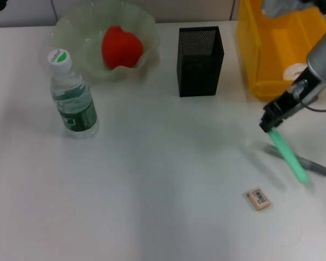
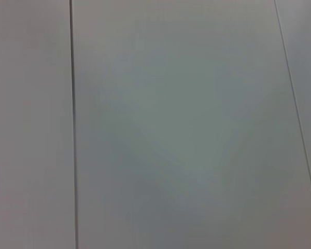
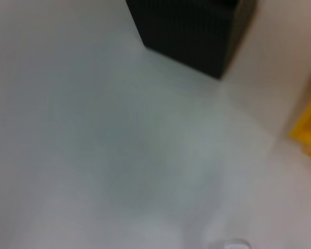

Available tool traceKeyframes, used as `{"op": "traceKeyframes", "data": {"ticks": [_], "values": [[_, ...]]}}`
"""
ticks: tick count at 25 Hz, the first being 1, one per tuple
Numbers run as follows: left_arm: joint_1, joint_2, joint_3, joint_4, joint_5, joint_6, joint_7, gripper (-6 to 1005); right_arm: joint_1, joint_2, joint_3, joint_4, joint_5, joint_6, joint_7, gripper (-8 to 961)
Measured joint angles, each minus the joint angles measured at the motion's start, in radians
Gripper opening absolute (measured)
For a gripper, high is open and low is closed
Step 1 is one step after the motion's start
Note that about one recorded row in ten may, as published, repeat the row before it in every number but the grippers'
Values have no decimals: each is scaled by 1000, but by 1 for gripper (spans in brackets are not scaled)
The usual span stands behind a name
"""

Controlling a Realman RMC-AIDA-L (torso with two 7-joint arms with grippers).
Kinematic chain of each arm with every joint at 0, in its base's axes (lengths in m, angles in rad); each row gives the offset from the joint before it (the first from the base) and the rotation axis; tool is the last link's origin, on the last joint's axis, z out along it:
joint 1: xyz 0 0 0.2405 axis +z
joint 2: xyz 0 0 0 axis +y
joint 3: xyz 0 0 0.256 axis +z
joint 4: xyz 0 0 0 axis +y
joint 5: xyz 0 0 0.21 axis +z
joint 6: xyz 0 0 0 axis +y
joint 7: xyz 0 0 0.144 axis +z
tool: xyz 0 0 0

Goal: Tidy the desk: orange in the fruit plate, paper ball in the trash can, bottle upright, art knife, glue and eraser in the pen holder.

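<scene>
Gripping: right gripper (image 1: 273, 124), in front of the trash can (image 1: 271, 49), closed on the upper end of a green stick (image 1: 289, 152), probably the glue, hanging slantwise clear of the desk (image 1: 152, 190).
Heading: likely toward the pen holder (image 1: 200, 61), beside the trash can, mouth open upward to take the stick.
Waiting: a grey pen-shaped thing (image 1: 301, 161), perhaps the art knife, flat on the desk under the stick; eraser (image 1: 259, 198) nearer the front edge, apart from both.
Settled: orange (image 1: 121, 47) inside the fruit plate (image 1: 70, 32), well beyond the pen holder from the trash can; bottle (image 1: 71, 98) upright just before the plate.
Binned: pale wad, seemingly the paper ball (image 1: 294, 70), low inside the trash can, partly behind the right arm.
Hidden: left gripper out of sight; left wrist view filled by plain panels only.
Unclear: right wrist view blurred, showing the pen holder base and a sliver of yellow, no fingers; the grey thing's true nature hard to settle.
</scene>
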Motion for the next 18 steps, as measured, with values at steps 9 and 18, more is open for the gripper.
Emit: {"op": "traceKeyframes", "data": {"ticks": [9, 18], "values": [[-3, -1, -10, -11, -4, -3, -4, 786, -125, -7, 296, 0, 494, 115, -362, 173], [-8, -2, -15, -28, -13, -13, -1, 786, -261, -2, 347, 166, 1088, 305, -895, 173]]}}
